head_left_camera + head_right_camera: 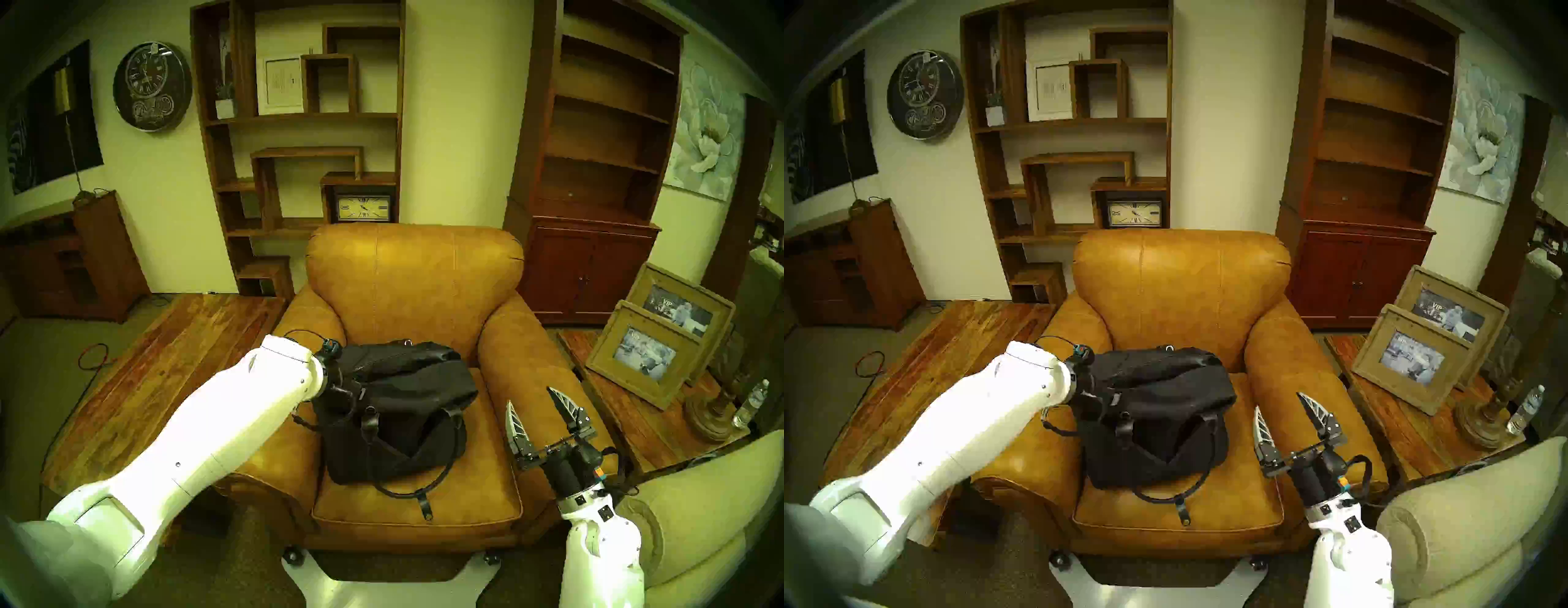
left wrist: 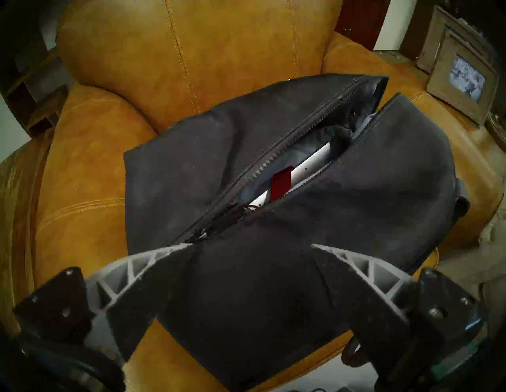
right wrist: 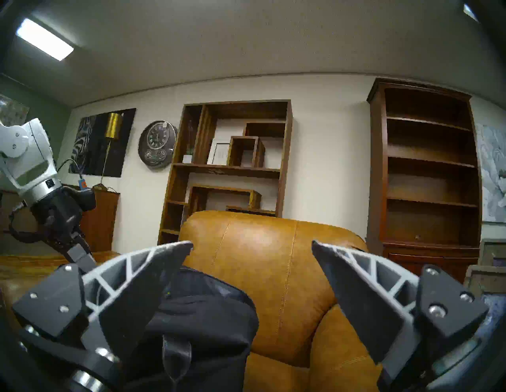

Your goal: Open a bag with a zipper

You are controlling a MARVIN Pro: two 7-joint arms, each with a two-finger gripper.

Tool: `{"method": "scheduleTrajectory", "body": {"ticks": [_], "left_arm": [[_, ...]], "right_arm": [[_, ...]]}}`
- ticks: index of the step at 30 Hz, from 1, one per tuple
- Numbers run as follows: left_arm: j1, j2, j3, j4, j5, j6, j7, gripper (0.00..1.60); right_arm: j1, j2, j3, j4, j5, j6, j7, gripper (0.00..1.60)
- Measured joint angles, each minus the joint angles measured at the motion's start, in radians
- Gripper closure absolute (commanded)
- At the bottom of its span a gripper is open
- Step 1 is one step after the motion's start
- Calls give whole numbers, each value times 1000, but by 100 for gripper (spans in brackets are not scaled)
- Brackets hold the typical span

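Note:
The black fabric bag (image 1: 407, 395) lies on the armchair seat, also in the right head view (image 1: 1166, 390). In the left wrist view its zipper (image 2: 264, 164) stands parted along most of the top, showing grey lining, a white object and a red tab (image 2: 280, 184); the pull (image 2: 202, 232) sits near my left gripper. My left gripper (image 2: 250, 245) is open, its fingers on either side of the bag's left end (image 1: 352, 395). My right gripper (image 1: 532, 399) is open and empty, right of the bag, above the seat. One handle loop (image 1: 424, 488) and a strap hang forward.
The tan leather armchair (image 1: 415, 276) has thick armrests on both sides of the bag. A side table (image 1: 628, 407) at the right holds picture frames (image 1: 645, 352), a lamp base and a water bottle (image 1: 751, 403). A wooden table (image 1: 169, 361) stands left, a beige sofa arm (image 1: 700, 509) bottom right.

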Motion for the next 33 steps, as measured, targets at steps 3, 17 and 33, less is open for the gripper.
{"method": "scheduleTrajectory", "body": {"ticks": [3,17,33], "left_arm": [[-24,-16,15,50,14,-13,-5,10],[-107,-87,58,196,73,-72,3,10],[-99,-146,65,155,137,-60,211,0]], "right_arm": [[0,0,0,0,0,0,0,0],[0,0,0,0,0,0,0,0],[0,0,0,0,0,0,0,0]]}}
